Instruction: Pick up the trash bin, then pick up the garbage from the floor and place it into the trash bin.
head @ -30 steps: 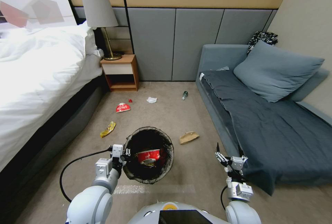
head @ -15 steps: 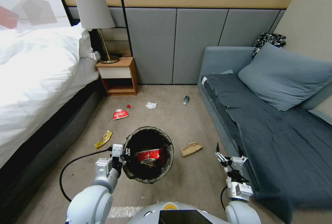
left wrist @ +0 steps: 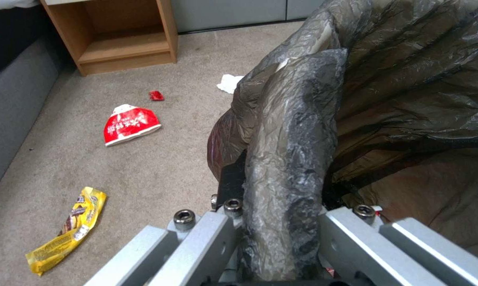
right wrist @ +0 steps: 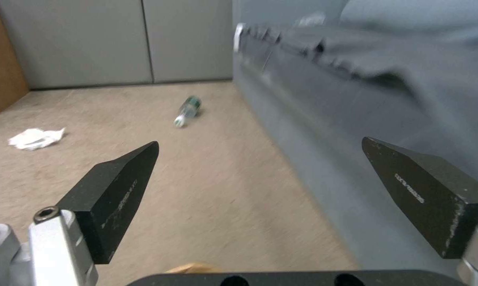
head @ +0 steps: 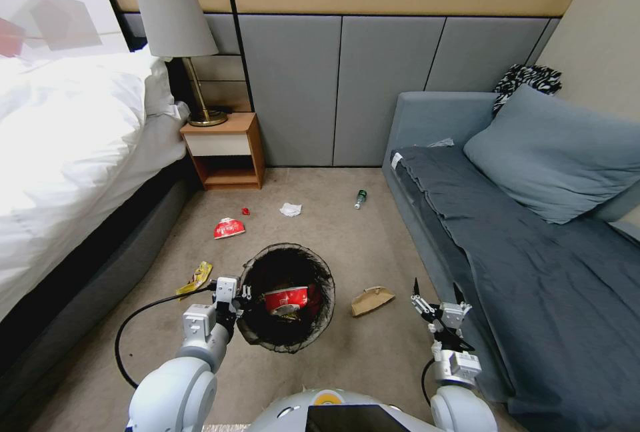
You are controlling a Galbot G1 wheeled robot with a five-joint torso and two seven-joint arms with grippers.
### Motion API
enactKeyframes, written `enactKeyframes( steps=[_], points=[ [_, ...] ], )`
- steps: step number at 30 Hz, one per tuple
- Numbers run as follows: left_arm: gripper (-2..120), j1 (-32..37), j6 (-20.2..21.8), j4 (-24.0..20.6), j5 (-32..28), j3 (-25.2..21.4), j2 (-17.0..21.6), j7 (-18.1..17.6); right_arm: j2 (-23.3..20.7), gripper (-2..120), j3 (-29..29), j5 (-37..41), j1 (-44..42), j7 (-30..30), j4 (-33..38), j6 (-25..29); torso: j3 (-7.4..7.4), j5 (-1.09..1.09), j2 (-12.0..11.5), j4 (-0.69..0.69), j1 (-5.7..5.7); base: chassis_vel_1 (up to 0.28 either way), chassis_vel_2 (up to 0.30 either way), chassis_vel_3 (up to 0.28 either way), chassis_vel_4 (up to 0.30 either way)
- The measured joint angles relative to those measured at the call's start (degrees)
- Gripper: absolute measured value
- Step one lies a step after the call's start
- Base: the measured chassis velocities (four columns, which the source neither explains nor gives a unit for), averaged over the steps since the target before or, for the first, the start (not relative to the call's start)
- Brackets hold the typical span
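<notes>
Clamped on the near-left rim of the trash bin (head: 287,299), my left gripper (head: 230,293) holds it up off the carpet (head: 333,245); from the left wrist I see the fingers (left wrist: 197,242) pinching the black liner (left wrist: 292,174) folded over the edge. Inside the bin I can make out a red-and-white cup (head: 287,300). My right gripper (head: 435,300) hangs empty with its black fingers (right wrist: 117,194) spread wide, close to the front edge of the grey sofa (head: 533,252).

Just right of the bin, between it and my right gripper, a crumpled brown paper bag (head: 372,299) lies on the floor. Left of the bin, near the bed (head: 60,172), sits a yellow snack wrapper (head: 195,279). Farther out I see a crushed red-and-white cup (head: 228,228), and beyond it a small red scrap (head: 245,211). A white tissue wad (head: 290,209) lies at about the same depth, and a small green bottle (head: 360,199) rests near the sofa's end. At the back, a wooden nightstand (head: 223,151) with a lamp (head: 175,39) stands against the grey wall panels (head: 333,85)
</notes>
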Motion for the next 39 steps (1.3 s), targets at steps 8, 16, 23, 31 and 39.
enactKeyframes(
  steps=[8,16,23,31,39],
  points=[
    [1,0.3,0.1,-0.8,0.0,0.0,0.0,0.0,-2.0,100,-2.2,11.0,7.1,0.0,-4.4,-9.7,0.0,0.0,0.0,-0.01,0.0,0.0,0.0,0.0,0.0],
    [1,0.3,0.1,-0.9,0.0,0.0,0.0,0.0,-3.0,100,-4.2,17.2,10.8,1.4,-6.6,-14.1,0.0,0.0,0.0,0.0,0.0,0.0,0.0,0.0,0.0],
    [1,0.3,0.1,-1.1,-0.1,-0.2,0.0,0.0,-3.5,100,-7.8,22.6,18.6,4.9,-13.2,-19.2,0.0,0.0,0.0,0.0,0.0,0.0,0.0,0.0,0.0],
    [1,0.1,0.2,-1.1,-0.2,-0.1,0.0,0.0,-3.0,100,-9.4,25.5,24.9,8.4,-18.8,-24.6,0.0,0.0,0.0,0.01,0.0,0.0,0.0,0.0,0.0],
    [1,-0.4,0.2,-0.6,-0.3,0.4,0.3,0.0,-2.5,100,-9.6,26.0,28.0,11.9,-22.8,-27.7,0.0,0.0,0.0,0.0,0.0,0.0,0.0,0.0,0.0]
  ],
)
